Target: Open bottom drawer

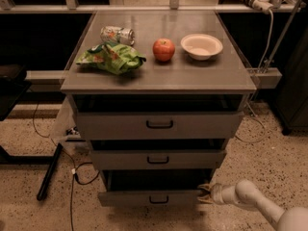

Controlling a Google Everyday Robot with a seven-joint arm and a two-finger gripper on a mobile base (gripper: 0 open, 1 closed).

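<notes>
The grey cabinet has three drawers. The bottom drawer (149, 197) is the lowest one, with a slim grey front and a small black bar handle (159, 199) at its centre. It stands pulled out a little from the cabinet, with a dark gap above it. My gripper (204, 193) comes in from the lower right on a white arm (250, 198). It sits at the right end of the bottom drawer's front, touching or almost touching it.
On the cabinet top (192, 73) lie a green chip bag (110, 57), a tipped can (117, 33), a red apple (163, 49) and a white bowl (201, 45). The top drawer (159, 124) and middle drawer (158, 159) stand slightly out. Cables (77, 172) and a black bar (48, 172) lie on the floor at left.
</notes>
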